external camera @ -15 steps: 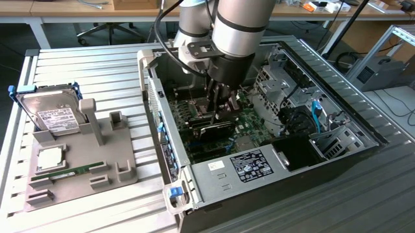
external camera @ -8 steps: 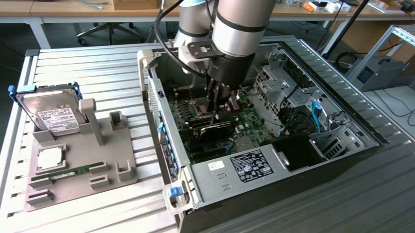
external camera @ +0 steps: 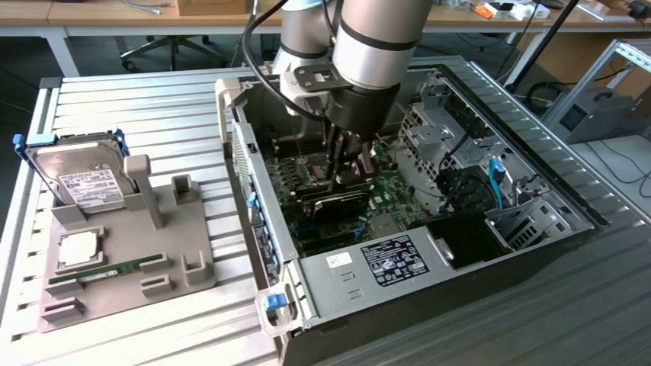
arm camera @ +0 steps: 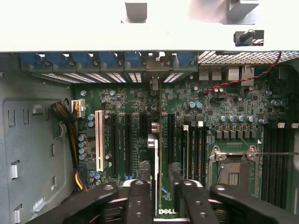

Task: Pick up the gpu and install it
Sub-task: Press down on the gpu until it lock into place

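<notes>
The pincer (arm camera: 156, 193) is closing but holds nothing yet, with the gpu (arm camera: 158, 140) upright in a motherboard (arm camera: 224, 107) slot inside the computer case (external camera: 407, 267).

The word "DELL" is printed in white on the green motherboard (arm camera: 205, 116), at the lower middle of the wrist frame. In the exterior frame, the black-and-white sticker (external camera: 392, 259) on the grey metal computer case (external camera: 336, 293) and the white label (external camera: 90, 189) on the silver hard drive (external camera: 81, 177) carry print too small to read.
</notes>
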Motion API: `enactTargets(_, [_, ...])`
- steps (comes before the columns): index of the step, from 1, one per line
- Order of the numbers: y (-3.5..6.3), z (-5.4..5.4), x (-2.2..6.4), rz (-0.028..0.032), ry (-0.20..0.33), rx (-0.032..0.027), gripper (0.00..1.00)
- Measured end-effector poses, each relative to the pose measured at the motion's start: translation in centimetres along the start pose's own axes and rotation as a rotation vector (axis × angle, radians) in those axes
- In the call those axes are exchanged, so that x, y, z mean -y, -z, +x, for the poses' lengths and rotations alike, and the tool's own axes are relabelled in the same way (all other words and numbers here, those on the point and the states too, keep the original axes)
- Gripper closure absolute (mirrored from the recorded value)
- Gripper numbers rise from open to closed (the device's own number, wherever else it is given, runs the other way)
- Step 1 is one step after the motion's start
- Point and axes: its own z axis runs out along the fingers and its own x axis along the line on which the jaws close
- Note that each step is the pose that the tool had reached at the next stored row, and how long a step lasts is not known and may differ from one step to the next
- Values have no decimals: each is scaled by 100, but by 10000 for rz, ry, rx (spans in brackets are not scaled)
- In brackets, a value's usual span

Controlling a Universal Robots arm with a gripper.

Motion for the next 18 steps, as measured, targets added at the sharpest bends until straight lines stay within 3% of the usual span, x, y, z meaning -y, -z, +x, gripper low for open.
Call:
enactTargets(2, [0,0,0,0,0,0,86])
enactTargets(4, [0,0,0,0,0,0,89])
enactTargets(7, [-1,0,-2,-1,0,-2,89])
enactTargets(10, [-18,-11,-60,1,0,-1,89])
enactTargets(18, [-168,-75,-92,2,1,1,89])
